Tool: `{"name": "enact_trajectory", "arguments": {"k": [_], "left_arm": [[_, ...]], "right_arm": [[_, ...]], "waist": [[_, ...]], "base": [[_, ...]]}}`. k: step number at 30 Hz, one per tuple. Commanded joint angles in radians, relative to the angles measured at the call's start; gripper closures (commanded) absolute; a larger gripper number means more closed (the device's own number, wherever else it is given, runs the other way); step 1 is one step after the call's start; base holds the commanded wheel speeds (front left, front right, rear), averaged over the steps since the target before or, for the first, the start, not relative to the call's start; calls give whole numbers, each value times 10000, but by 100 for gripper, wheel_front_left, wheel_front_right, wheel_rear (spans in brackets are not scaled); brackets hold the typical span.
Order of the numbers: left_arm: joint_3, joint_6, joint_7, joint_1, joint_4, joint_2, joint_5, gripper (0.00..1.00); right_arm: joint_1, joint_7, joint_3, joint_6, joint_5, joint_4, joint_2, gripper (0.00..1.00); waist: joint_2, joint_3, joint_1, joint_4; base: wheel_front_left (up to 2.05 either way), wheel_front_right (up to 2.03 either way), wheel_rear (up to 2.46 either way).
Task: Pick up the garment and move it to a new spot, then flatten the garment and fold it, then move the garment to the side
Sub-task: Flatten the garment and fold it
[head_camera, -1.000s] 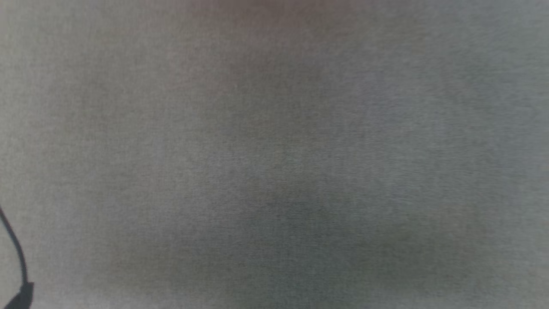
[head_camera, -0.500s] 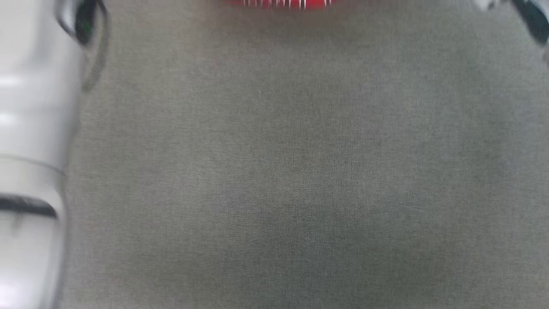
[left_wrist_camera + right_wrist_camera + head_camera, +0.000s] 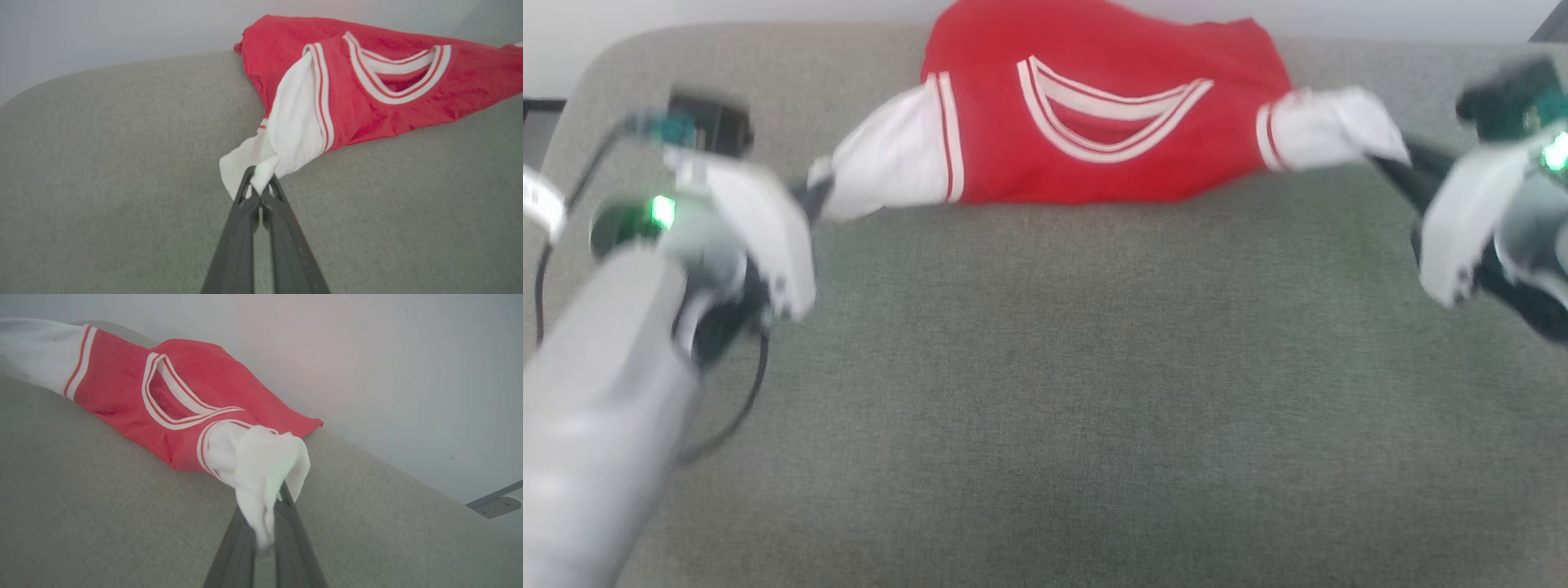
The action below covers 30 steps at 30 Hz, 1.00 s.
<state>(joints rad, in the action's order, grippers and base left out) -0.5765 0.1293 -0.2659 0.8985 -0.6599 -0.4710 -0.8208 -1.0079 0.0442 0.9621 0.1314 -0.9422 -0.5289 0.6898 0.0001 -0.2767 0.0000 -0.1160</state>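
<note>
Two grips on one shirt. My left forearm [image 3: 596,408] comes in over the near-left corner of the grey fabric surface [image 3: 1045,367], with a black cable [image 3: 743,408] looping beside it. My left gripper [image 3: 810,194] is over the surface's far-left part. Its fingers are pinched together on the end of the white left sleeve [image 3: 890,163]. The left wrist view confirms it: the left gripper [image 3: 259,183] has its tips closed with a tuft of the left sleeve [image 3: 294,122] caught between them.

The garment [image 3: 1111,139] sits at the middle of the surface's far edge. Its red body is bunched up and the striped V collar [image 3: 1111,114] faces me. Both sleeves are pulled outward. A pale wall [image 3: 122,28] runs behind the far edge.

The right sleeve [image 3: 1327,122] stretches toward the surface's far-right part. There my right gripper [image 3: 1388,159] is clamped on its end. In the right wrist view the right gripper [image 3: 274,506] has its tips buried in a wad of the right sleeve [image 3: 261,457], so the cloth is squeezed between the fingers. The sleeve ends hang clear of the surface.
</note>
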Motion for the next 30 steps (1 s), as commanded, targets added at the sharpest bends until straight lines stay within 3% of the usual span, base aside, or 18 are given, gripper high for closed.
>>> {"name": "enact_trajectory", "arguments": {"k": [1, 7, 11, 18, 23, 26, 30], "left_arm": [[64, -86, -141, -529, 354, -172, -222, 100], [-20, -801, -860, -3062, 3186, -1589, -414, 100], [105, -1722, -1043, -4735, 4813, -2362, -586, 100], [236, -3264, -1456, -7280, 6576, -3109, -1127, 100], [340, -3811, -1514, -8161, 7118, -3158, -1504, 100], [421, -3909, -1363, -8321, 7233, -3051, -1591, 100], [394, -3945, -1118, -8336, 7253, -2817, -1583, 100]], "right_arm": [[357, 113, 27, -14, -188, 304, 251, 100], [1947, 559, 141, -14, -597, 1899, 1521, 100], [2970, 838, 197, -14, -777, 2765, 2302, 100], [4699, 1673, 6, -14, -1795, 3634, 3221, 100], [5612, 2278, -60, -16, -2447, 4002, 3698, 100], [5837, 2304, -166, -16, -2497, 4009, 3769, 100], [6181, 2401, -328, -16, -2281, 3737, 3422, 100]], "waist": [[-1, 143, 0, 64], [-1, 345, 0, 220], [-1, 371, 0, 298], [-1, 285, 0, 362], [-1, 199, 0, 321], [-1, 161, 0, 303], [-1, 86, 0, 300]], "base": [[0, 0, 0], [0, 0, 0], [0, 0, 0], [0, 0, 0], [0, 0, 0], [0, 0, 0], [0, 0, 0]]}}
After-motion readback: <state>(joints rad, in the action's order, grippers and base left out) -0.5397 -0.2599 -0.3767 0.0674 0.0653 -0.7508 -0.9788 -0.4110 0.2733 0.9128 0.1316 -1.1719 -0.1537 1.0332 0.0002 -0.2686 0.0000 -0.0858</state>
